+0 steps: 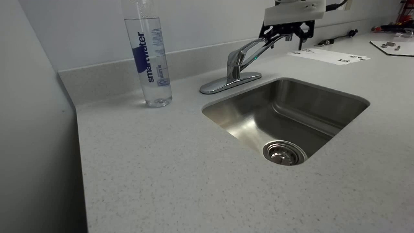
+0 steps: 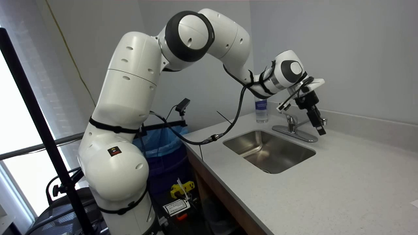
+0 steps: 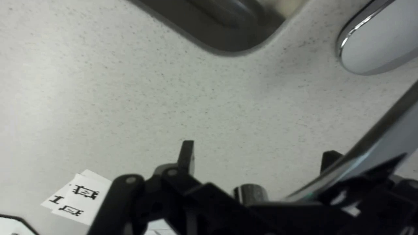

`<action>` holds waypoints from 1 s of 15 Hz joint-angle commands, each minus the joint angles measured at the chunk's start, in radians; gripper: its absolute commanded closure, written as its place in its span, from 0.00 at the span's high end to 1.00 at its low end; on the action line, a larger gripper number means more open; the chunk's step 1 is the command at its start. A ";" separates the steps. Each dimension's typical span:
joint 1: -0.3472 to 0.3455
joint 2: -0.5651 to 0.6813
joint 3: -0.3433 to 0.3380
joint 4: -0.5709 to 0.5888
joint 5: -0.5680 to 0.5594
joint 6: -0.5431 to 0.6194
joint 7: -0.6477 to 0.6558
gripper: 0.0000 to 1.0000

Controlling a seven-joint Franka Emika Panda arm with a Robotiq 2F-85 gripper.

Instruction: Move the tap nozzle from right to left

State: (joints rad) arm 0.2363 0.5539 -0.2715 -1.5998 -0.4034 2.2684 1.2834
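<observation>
The chrome tap nozzle [image 1: 263, 50] slants up from the faucet beside the sink, and its downturned end reaches under the arm's wrist. My gripper [image 1: 286, 47] stands over that end with fingers pointing down. In the wrist view the gripper [image 3: 260, 147] is open, one finger [image 3: 186, 156] at left and another [image 3: 329, 160] at right. The tap nozzle [image 3: 359, 169] crosses in front of the right finger, and its tip shows between the two, close to the gripper body, which hides part of it. In an exterior view the gripper [image 2: 321, 132] covers the middle of the tap nozzle [image 2: 303, 123].
A steel sink [image 1: 323, 87] lies in front of the faucet's oval base plate [image 1: 223, 84]. The lever handle [image 1: 250, 47] rises just above the nozzle. A water bottle [image 1: 152, 64] stands near the wall. Printed papers [image 1: 326, 56] and a board [image 1: 397, 48] lie farther along the counter.
</observation>
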 commanded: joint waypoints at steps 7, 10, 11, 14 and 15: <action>0.009 -0.090 0.041 -0.078 -0.088 -0.330 0.258 1.00; -0.013 -0.109 0.081 -0.086 -0.069 -0.386 0.201 1.00; -0.024 -0.116 0.099 -0.093 -0.058 -0.395 0.160 1.00; -0.044 -0.120 0.135 -0.093 -0.039 -0.420 0.098 1.00; -0.049 -0.116 0.143 -0.088 -0.034 -0.432 0.082 1.00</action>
State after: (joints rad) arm 0.2204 0.4659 -0.1817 -1.6340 -0.4674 1.8855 1.4362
